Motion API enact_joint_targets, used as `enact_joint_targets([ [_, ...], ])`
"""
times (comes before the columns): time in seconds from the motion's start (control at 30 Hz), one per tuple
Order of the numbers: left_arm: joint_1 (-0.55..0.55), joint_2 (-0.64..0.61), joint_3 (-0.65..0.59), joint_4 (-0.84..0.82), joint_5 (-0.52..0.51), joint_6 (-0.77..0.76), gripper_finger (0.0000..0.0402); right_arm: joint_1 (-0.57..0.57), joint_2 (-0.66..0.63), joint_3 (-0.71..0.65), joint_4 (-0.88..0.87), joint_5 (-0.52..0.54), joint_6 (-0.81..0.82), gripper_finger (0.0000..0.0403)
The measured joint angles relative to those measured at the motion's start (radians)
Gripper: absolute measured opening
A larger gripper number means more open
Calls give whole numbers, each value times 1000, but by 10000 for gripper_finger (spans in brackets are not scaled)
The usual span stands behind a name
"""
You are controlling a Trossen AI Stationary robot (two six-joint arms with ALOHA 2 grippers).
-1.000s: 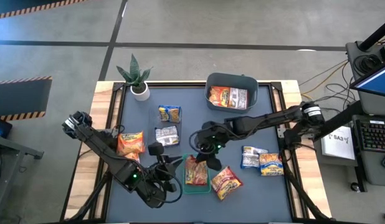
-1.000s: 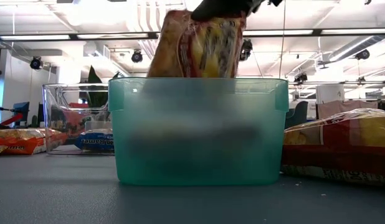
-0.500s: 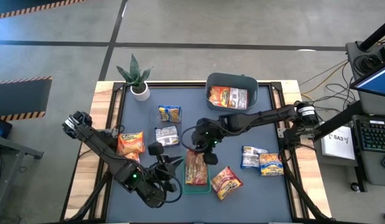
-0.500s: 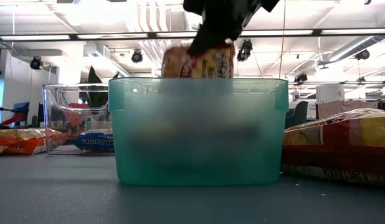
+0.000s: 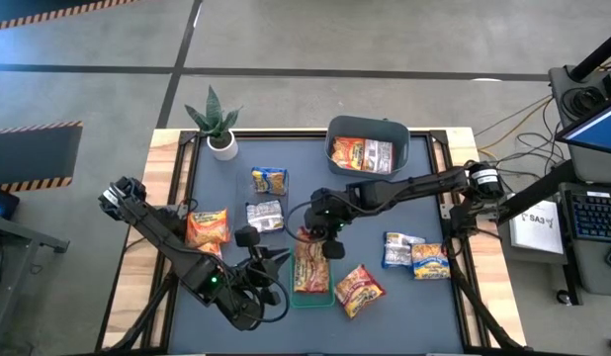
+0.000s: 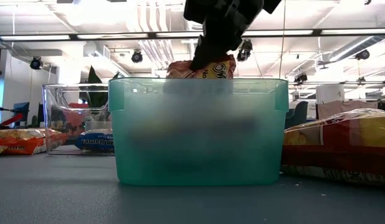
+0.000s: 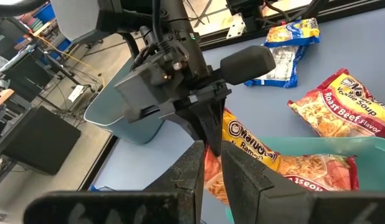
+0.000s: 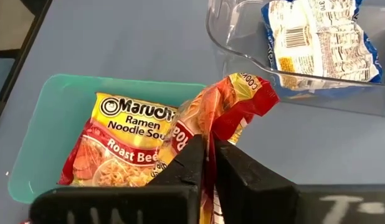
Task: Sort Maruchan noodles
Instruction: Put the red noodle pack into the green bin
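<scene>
My right gripper (image 5: 310, 239) hangs over the far end of the green tray (image 5: 311, 303), shut on an orange-red Maruchan noodle packet (image 8: 227, 102). That packet reaches down into the tray. A second orange-red packet (image 8: 121, 146) lies flat in the tray. My left gripper (image 5: 282, 255) waits shut and empty just left of the tray, pointing at it. More packets lie loose: two orange (image 5: 208, 227) at the left and one orange-red (image 5: 359, 289) beside the tray. Two blue-and-yellow packets (image 5: 416, 255) lie to the right. My right gripper pinches the packet's crumpled upper end (image 8: 211, 134) between its two fingers. The fingers slant down from the far right side. The held end (image 6: 202, 67) shows above the tray's rim. The rest hangs down inside the tray, over the packet lying there.
A clear bin (image 5: 241, 198) left of centre holds a blue packet (image 5: 269, 181) and a silver one (image 5: 265, 215). A grey-blue bin (image 5: 368, 127) at the far edge holds more packets. A potted plant (image 5: 218, 129) stands at the far left corner.
My right gripper has sunk and tipped further downward over the green tray, still shut on the packet. The packet stood tall above the tray's rim. It has gone down into the tray, and only its held end shows above the rim.
</scene>
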Motion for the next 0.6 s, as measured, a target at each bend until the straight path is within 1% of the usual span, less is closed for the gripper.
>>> enact_joint_targets([
  [0.1,0,0,0,0,0,-3,38,0,0,0,4,0,6,52],
  [0.4,0,0,0,0,0,-19,38,-6,-17,0,10,17,9,148],
  [0.6,0,0,0,0,0,-20,38,-19,-47,0,3,20,18,186],
])
